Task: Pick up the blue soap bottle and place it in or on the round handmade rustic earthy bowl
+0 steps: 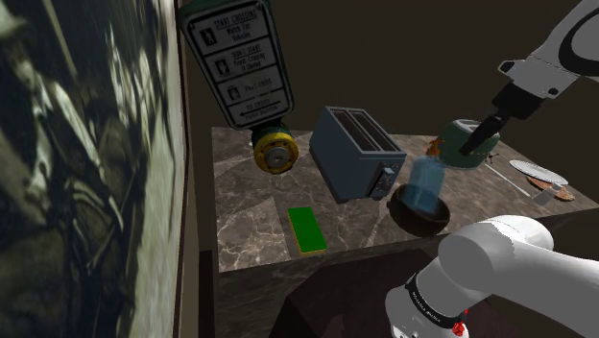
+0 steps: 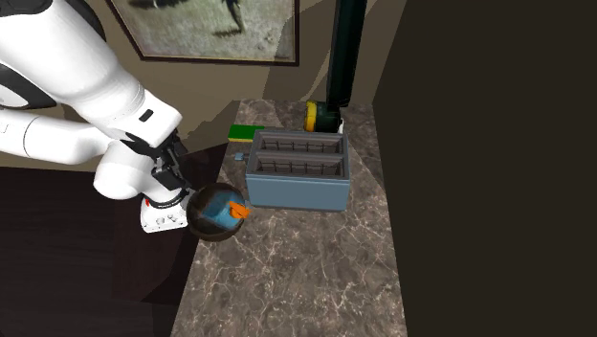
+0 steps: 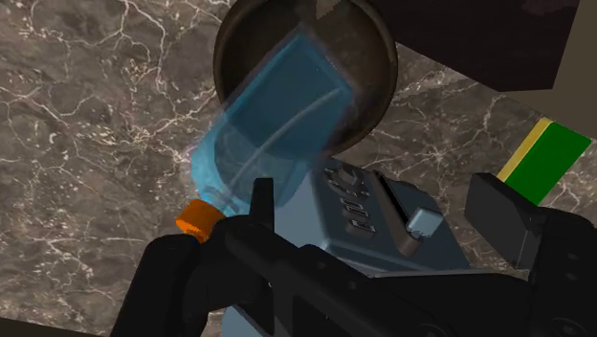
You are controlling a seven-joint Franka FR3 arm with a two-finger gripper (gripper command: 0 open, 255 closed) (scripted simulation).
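The translucent blue soap bottle [image 1: 425,181] with an orange cap [image 3: 197,219] lies tilted in the dark round bowl [image 1: 419,219], with its neck and cap sticking out over the rim. The same bottle [image 2: 220,207] and bowl [image 2: 207,228] sit near the counter's edge in the second exterior view. My gripper [image 1: 477,135] hangs above and to the shoulder view's right of the bottle, apart from it. In the wrist view my gripper [image 3: 379,199] is open, and nothing is held between the black fingers [image 3: 498,205]. The bottle [image 3: 273,123] lies beyond them in the bowl [image 3: 375,67].
A blue-grey toaster [image 1: 357,152] stands right beside the bowl. A green sponge [image 1: 307,229] lies near the marble counter's front edge [image 1: 259,259]. A tall dark sign post with a yellow end [image 1: 274,150] stands at the back. A teal pot [image 1: 461,146] and a plate [image 1: 538,173] are at the right.
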